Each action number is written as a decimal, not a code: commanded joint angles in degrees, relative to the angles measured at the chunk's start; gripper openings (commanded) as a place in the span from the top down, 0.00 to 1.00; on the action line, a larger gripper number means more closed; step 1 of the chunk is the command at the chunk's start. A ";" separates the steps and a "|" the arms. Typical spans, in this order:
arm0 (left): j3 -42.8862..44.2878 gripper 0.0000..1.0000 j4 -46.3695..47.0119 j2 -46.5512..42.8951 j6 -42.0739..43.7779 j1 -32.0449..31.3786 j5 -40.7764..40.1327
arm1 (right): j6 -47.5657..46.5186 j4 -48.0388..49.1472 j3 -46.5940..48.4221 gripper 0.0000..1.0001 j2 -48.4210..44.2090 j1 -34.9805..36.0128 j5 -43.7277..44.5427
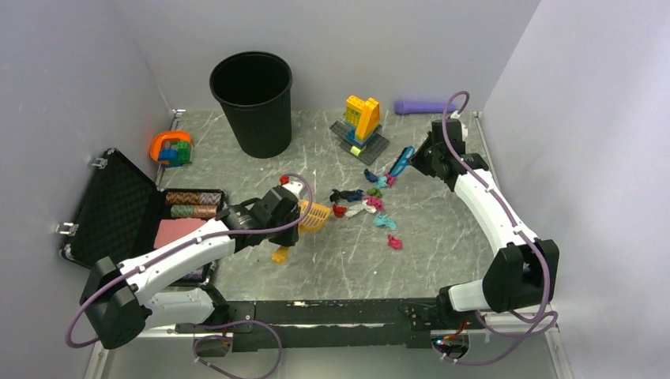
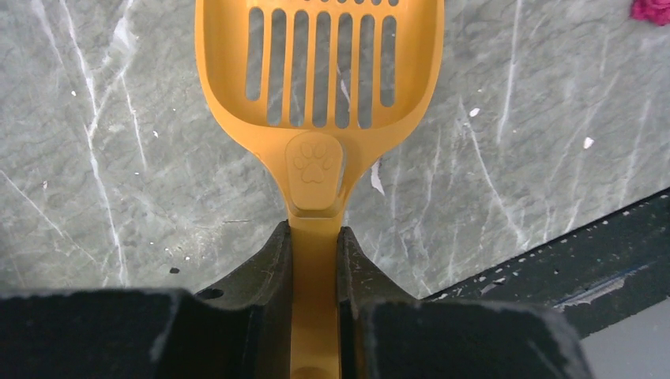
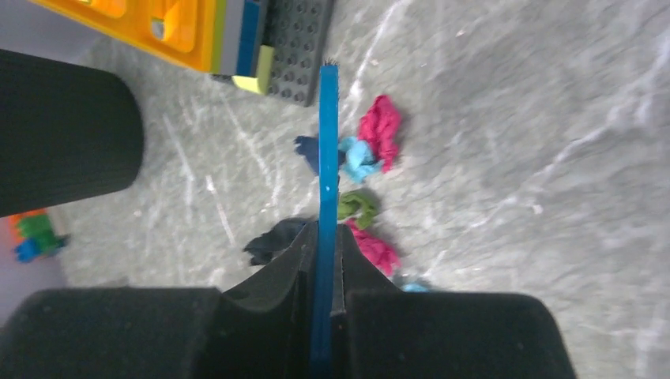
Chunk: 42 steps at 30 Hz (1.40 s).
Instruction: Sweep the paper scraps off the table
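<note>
The table (image 1: 442,237) is a flat grey-green surface with a marble pattern and thin white veins. Plain pale walls (image 1: 79,79) close it on the left, the far and the right side. At the far side stands a round black bin (image 1: 253,103) with smooth walls that narrow toward the bottom. To the right of it is a yellow-and-blue toy brick build (image 1: 361,122) on a dark studded plate. A black case (image 1: 118,205) lies open at the left edge, and its lid is lined with dimpled foam.

The paper scraps (image 1: 371,205) are small crumpled wads in magenta, navy, teal, green, red and white. They lie loosely scattered in the middle of the table, between the two tools.

The left gripper (image 2: 316,237) is clenched on the handle of an orange plastic scoop (image 2: 320,79). The scoop has long slots and a paw print in relief, and its mouth points right, toward the scraps. The right gripper (image 3: 324,237) is clenched on a thin flat blue tool (image 3: 326,158) above the far scraps.
</note>
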 commanded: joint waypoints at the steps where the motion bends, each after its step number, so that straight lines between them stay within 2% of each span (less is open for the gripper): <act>1: 0.31 1.00 0.51 1.61 0.94 -0.36 -3.09 | -13.00 -5.11 5.33 1.00 0.90 -0.16 7.75; 4: 1.23 1.00 -0.91 4.27 2.74 -0.29 -3.95 | -22.24 -5.62 7.95 1.00 4.90 0.56 8.97; 8: 1.31 1.00 -0.29 7.42 5.21 -0.61 -4.54 | -33.53 -7.32 12.07 1.00 10.43 6.61 22.96; 12: 1.43 1.00 0.79 8.75 5.93 -1.27 -5.74 | -45.19 -8.35 15.71 1.00 18.22 11.02 31.30; 17: 2.45 1.00 0.77 10.21 7.82 -1.47 -6.38 | -52.66 -14.15 23.61 1.00 29.02 11.67 32.44; 24: 4.72 1.00 1.10 13.94 9.95 -1.78 -3.96 | -59.77 -15.14 26.13 1.00 36.48 15.72 27.35; 31: 6.36 1.00 1.78 16.12 11.77 -1.90 -2.38 | -60.79 -14.73 25.05 1.00 34.03 19.30 13.27; 42: 9.69 1.00 3.34 20.70 15.75 -1.88 -4.00 | -62.44 -19.36 23.99 1.00 32.75 22.64 2.53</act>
